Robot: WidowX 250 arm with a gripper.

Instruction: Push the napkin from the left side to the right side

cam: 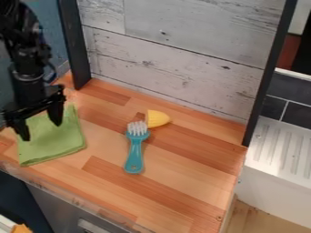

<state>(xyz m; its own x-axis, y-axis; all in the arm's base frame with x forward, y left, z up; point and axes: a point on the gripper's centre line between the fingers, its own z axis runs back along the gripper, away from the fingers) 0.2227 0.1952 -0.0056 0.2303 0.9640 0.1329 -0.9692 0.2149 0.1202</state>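
The black gripper (41,131) hangs at the left of the camera view, its two fingers spread apart and pointing down over the napkin. Beneath it the green napkin (57,140) lies flat on the left part of the wooden counter, its upper part partly hidden by the gripper. Nothing is held between the fingers. Whether the fingertips touch the cloth, I cannot tell.
A teal brush (135,154) with white bristles lies mid-counter, right of the napkin, with a yellow corn-like piece (158,119) just behind it. A wood-panel wall with dark posts bounds the back. The counter (182,182) ends at the right beside a white ridged surface (282,148).
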